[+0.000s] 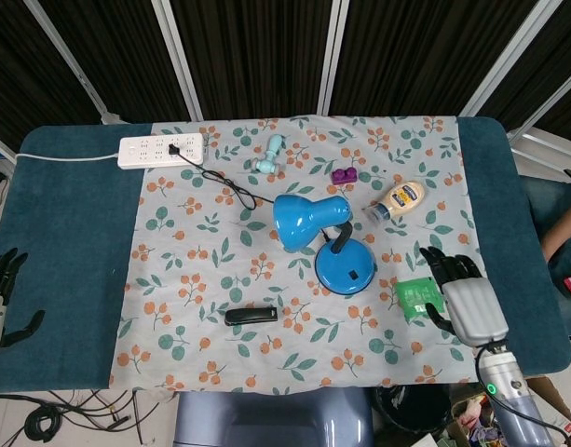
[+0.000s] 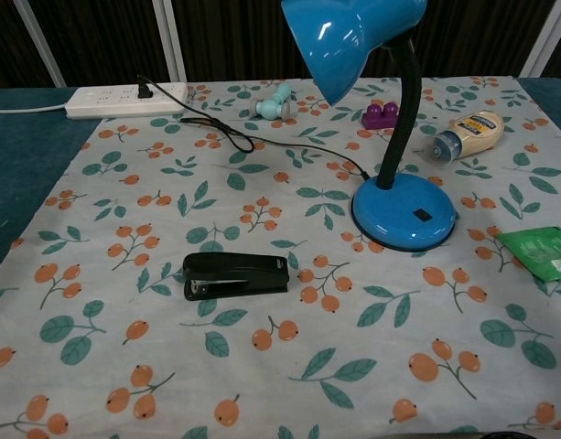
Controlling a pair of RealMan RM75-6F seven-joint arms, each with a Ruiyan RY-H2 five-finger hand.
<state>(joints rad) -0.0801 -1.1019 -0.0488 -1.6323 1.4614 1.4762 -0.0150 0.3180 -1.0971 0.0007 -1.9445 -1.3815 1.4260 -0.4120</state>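
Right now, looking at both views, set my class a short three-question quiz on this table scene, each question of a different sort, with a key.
1. True or false: the right hand holds the green packet.
2. Which lies nearest the blue lamp base? A) power strip B) black stapler C) mayonnaise bottle
3. Fill in: the purple block lies on the ____ cloth.

Key: 1 false, its fingers are spread beside it; 2 C; 3 floral.
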